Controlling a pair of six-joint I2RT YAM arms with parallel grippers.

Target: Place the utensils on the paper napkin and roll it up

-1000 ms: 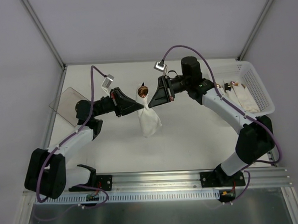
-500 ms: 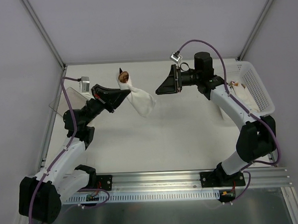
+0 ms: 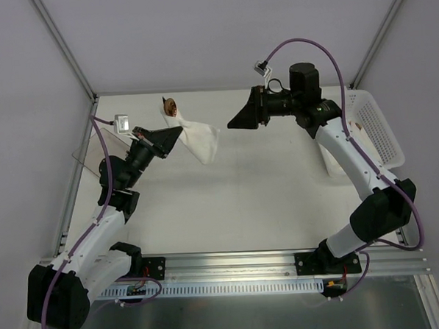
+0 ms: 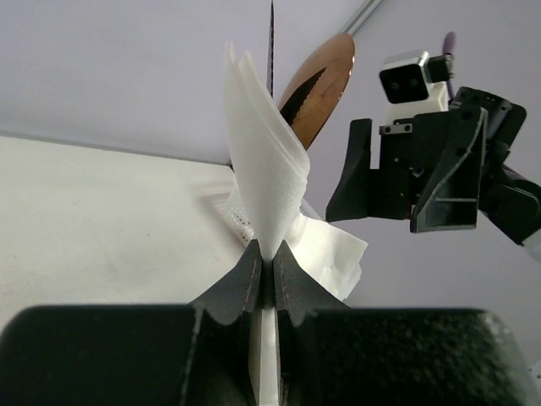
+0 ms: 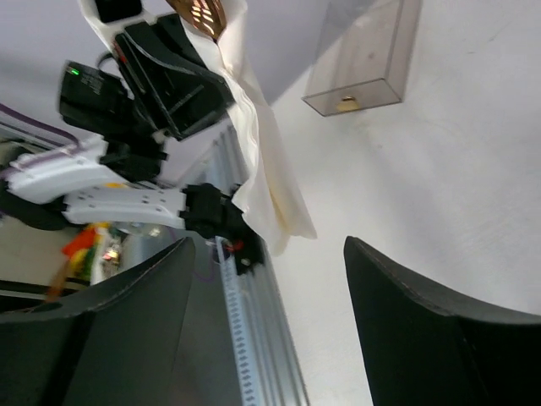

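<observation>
Left gripper [image 3: 176,133], raised over the far-left part of the table [image 3: 280,198], is clamped on the napkin [image 3: 200,141]; the left wrist view shows both jaws pinching the paper at its waist. Napkin is off the table, bunched around a brown spoon [image 3: 170,106] whose bowl sticks out of the far end, while the loose tail fans out toward the table middle. A thin dark sliver beside the bowl in the wrist view may be a second utensil; cannot tell. Clear container [image 3: 88,153] sits by the left edge. Right gripper [image 3: 233,124] hangs over the far middle, jaws apart, holding nothing, well apart from the bundle. Basket [image 3: 379,126] stands at the right edge, contents mostly hidden by the arm. Judgement: loading and wrapping are done, though the roll looks loose; setting the bundle down appears to remain. Count: napkin 1, utensil 1 certain, container 1, basket 1, grippers 2.
</observation>
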